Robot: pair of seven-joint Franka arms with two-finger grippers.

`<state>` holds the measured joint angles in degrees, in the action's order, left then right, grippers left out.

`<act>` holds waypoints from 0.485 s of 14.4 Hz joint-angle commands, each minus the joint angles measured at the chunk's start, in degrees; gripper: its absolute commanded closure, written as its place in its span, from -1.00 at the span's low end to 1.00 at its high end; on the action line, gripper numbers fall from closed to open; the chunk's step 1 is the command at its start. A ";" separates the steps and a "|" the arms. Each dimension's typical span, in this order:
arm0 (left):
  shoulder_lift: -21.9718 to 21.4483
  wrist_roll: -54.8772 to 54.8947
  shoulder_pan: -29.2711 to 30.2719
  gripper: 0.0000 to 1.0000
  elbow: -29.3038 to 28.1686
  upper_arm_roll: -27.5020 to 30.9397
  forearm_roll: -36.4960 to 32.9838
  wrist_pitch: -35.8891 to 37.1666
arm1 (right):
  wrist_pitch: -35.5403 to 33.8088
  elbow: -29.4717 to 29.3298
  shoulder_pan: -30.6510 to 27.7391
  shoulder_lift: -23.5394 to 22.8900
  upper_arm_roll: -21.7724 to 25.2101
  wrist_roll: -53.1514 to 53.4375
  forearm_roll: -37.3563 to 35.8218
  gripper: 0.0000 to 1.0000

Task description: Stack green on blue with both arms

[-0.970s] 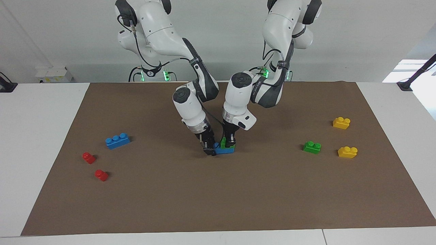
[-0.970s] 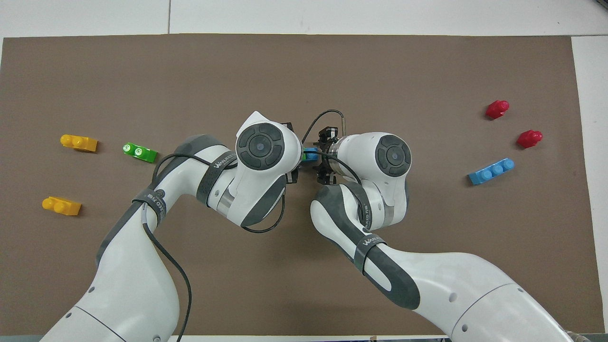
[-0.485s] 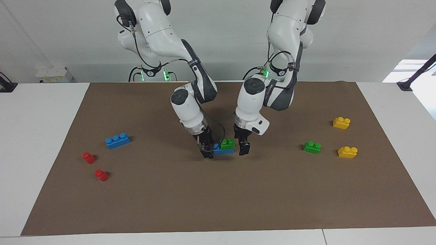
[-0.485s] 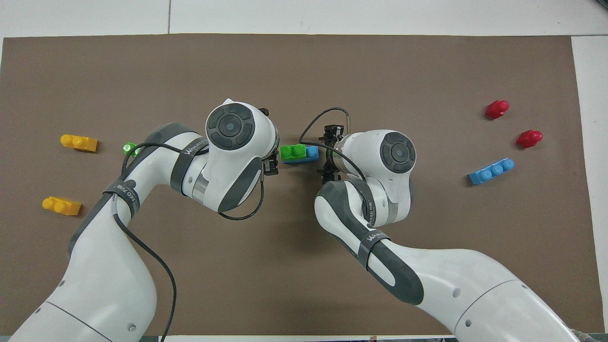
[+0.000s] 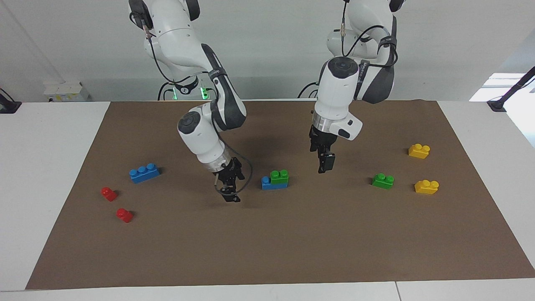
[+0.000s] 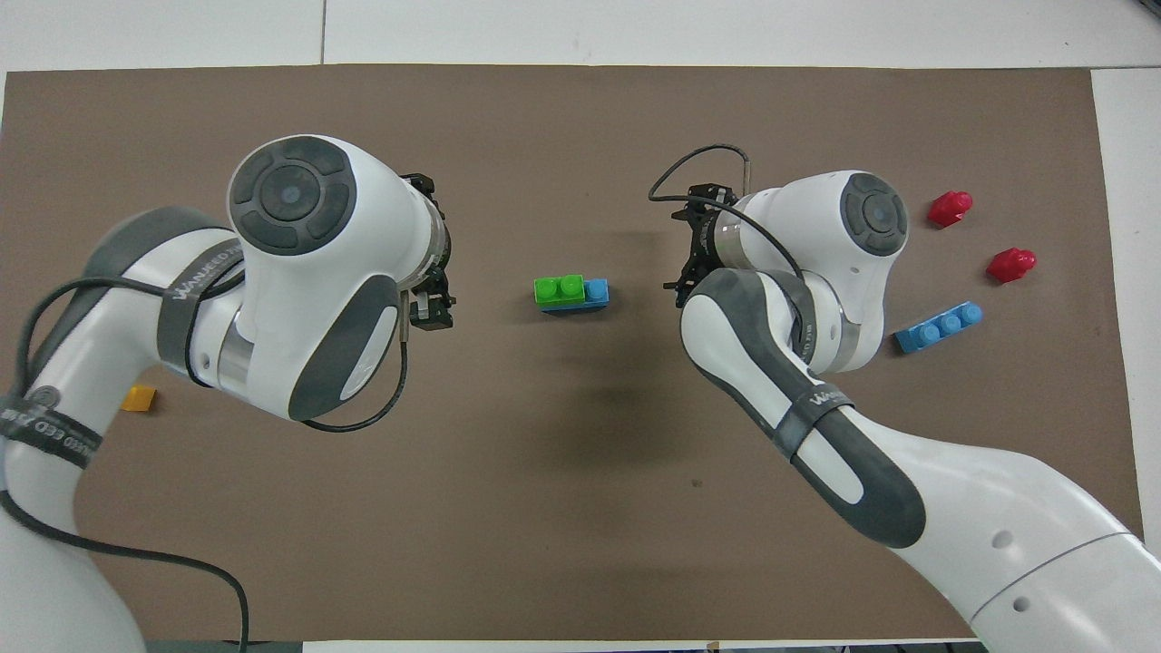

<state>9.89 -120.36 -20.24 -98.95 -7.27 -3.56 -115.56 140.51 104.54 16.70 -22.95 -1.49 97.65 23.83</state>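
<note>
Small bright green plastic two-stud brick point(image 5: 279, 175) sits on bright blue plastic three-stud brick point(image 5: 273, 183), mid brown mat point(image 5: 267, 251), one blue stud uncovered. Stack apparently done, so left gripper point(image 5: 326, 162) and right gripper point(image 5: 230, 193) hang apart from it, fingers spread, holding nothing.

- The facing view is taken from high up across the table point(image 5: 50, 167), looking back at the robots, whose bases are seen at its top edge.
- The whole brown mat point(image 5: 267, 251) is framed there at a moderate distance, with the wall above it.
- The overhead view is taken from high above the robots' own end, aimed forward and steeply down.
- The brown mat point(image 6: 580, 118) fills that closer frame, and the arms enter from its bottom.
- The mat, both arms and the stacked bricks point(image 5: 275, 179) point(image 6: 571, 295) at mid-mat are shared, half a turn apart.
</note>
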 commanded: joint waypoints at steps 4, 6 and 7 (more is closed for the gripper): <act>-11.55 22.94 9.84 -1.00 -4.06 -0.38 -0.40 11.13 | -10.14 -1.44 -10.09 8.43 -0.18 -28.50 -7.10 -1.00; -12.70 32.07 13.63 -1.00 -3.97 -0.29 -0.22 13.42 | -14.19 -1.44 -12.47 12.03 -0.18 -40.19 -13.00 -1.00; -12.79 36.82 15.12 -1.00 -3.80 -0.20 -0.22 14.21 | -15.60 -1.44 -13.53 13.44 -0.26 -46.17 -14.76 -1.00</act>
<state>-1.07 -91.42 -7.99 -100.80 -6.99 -3.58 -102.83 127.65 102.33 5.07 -12.93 -1.02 61.61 12.97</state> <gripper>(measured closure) 0.000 0.000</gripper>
